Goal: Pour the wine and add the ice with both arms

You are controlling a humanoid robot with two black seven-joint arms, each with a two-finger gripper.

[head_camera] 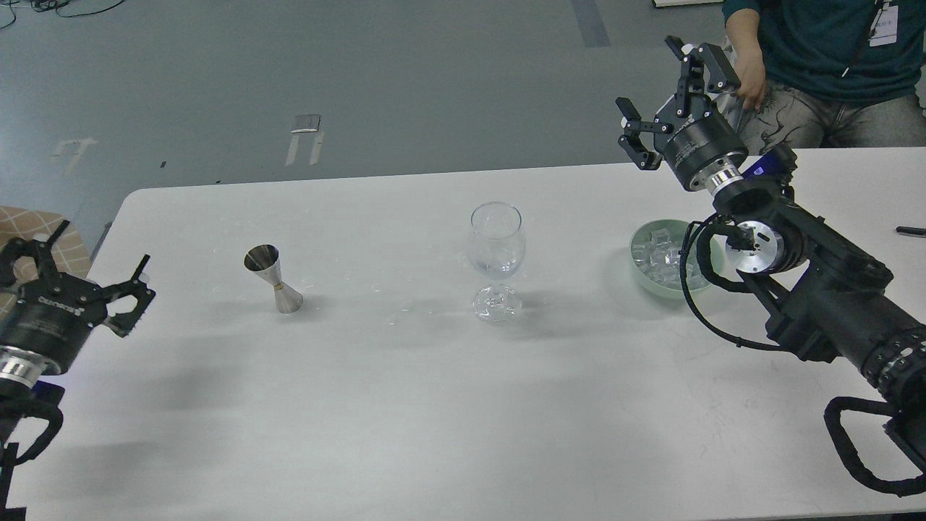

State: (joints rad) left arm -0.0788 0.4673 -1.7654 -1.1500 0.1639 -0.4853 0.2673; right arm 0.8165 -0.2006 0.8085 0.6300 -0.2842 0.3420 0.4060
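Two tools in view, both spread wide and holding nothing. Left tool (94,271) hangs at the desk's 9 o'clock edge; right tool (669,98) is raised past the far edge at about 1 o'clock.

Small silver hourglass-shaped metal jigger (273,278) stands upright on the white desk (405,420), at roughly 3 o'clock from the left tool and near it. Long axis vertical, open cup up. Can't tell whether any wine is inside it.

Clear stemmed wine glass (496,257) is upright mid-desk, at 3 o'clock from the jigger and well apart from it. A little clear liquid seems to sit low in its bowl, hard to be sure.

Heap of small clear ice cubes (662,257) lies in a pale green round bowl (640,235), at 3 o'clock from the glass. The bowl is at 6 o'clock from the right tool, partly hidden by that arm's cable.

Judgement: left arm is nearer the jigger, right arm nearer the ice. The right tool has to come down toward 6 o'clock; the glass lies between both pickups.

Some droplets or small bits lie on the desk around the glass foot.
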